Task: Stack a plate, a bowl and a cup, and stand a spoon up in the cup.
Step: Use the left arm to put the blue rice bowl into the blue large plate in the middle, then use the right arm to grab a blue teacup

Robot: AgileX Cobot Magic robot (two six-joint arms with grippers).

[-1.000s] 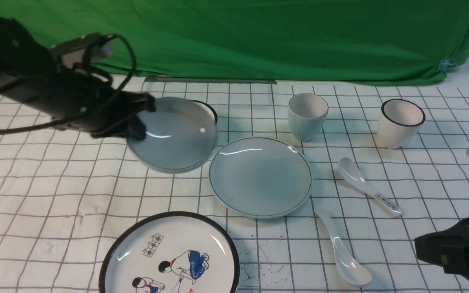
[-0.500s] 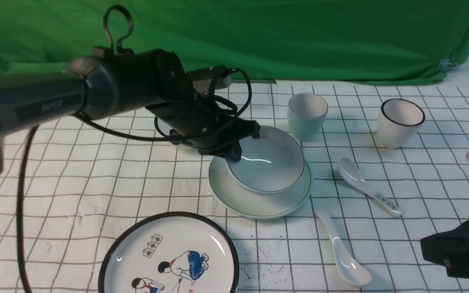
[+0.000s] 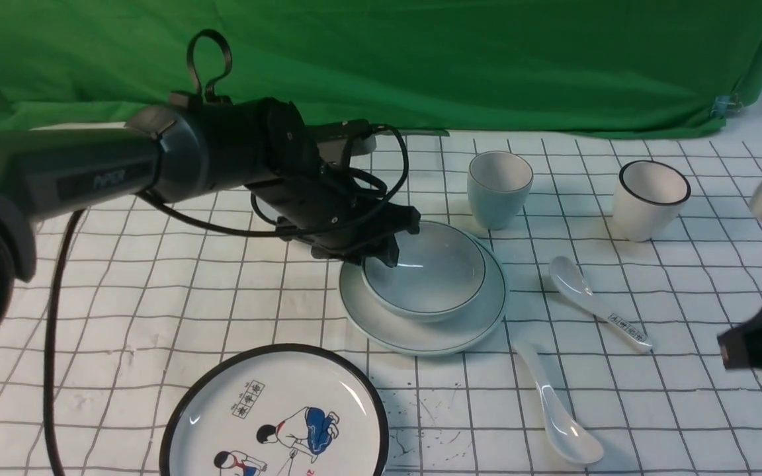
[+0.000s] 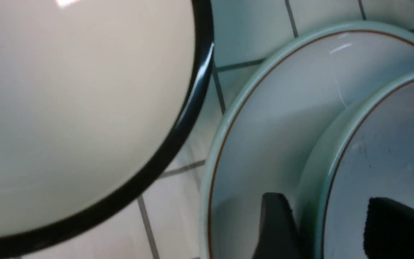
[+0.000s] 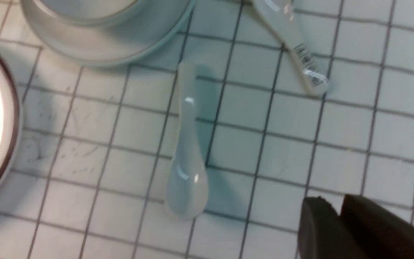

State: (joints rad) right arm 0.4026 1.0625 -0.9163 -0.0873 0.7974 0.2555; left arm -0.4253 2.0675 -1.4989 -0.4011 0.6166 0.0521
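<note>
- While the left gripper (image 3: 389,250) is standing open astride the left rim of the bowl (image 3: 424,274), its fingers (image 4: 275,226) are showing one outside the wall and one inside, gripping nothing.
- That bowl is sitting upright inside the plate (image 3: 421,334), near the middle of the checked cloth (image 3: 123,297).
- The cup (image 3: 499,188) is standing upright just behind the plate, apart from it, with a black-rimmed cup (image 3: 650,198) standing well to its right.
- The spoon (image 3: 556,413) is lying flat in front and to the right of the plate, scoop end toward the robot; a printed spoon (image 3: 596,303) is lying further back.
- The right gripper (image 5: 338,212) is hovering near the plain spoon, its jaws sitting almost together and holding nothing.
- A black-rimmed bowl (image 4: 67,108) is resting just beside the plate, and a cartoon plate (image 3: 275,416) is lying at the near edge.
</note>
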